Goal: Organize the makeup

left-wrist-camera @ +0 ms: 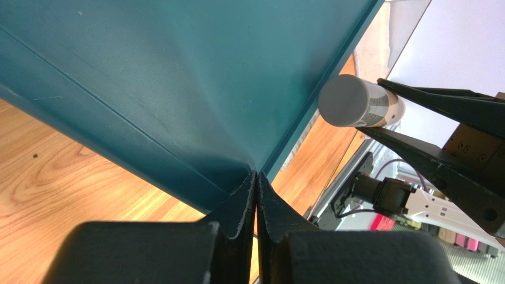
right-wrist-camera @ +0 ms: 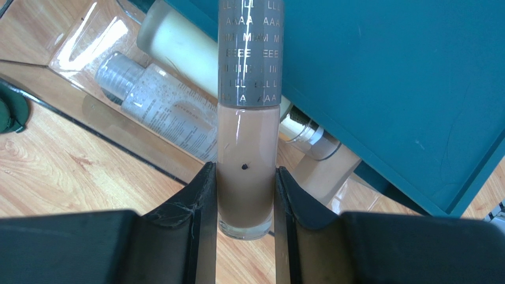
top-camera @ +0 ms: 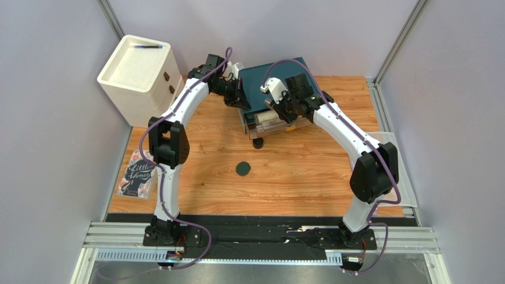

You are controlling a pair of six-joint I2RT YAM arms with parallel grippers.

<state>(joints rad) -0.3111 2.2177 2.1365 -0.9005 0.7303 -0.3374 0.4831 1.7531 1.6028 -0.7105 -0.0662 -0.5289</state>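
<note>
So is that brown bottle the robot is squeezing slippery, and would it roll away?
Probably slippery: the foundation bottle looks like smooth, shiny glass in the right gripper. Likely to roll if laid down, since it is round. Possibly breakable and heavyish, being glass full of liquid.

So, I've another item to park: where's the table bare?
The wooden table is bare between the flat dark-green round compact and the pink-covered book, and right of the compact. Crowded around the teal-lidded clear box and small black round jar.
</note>
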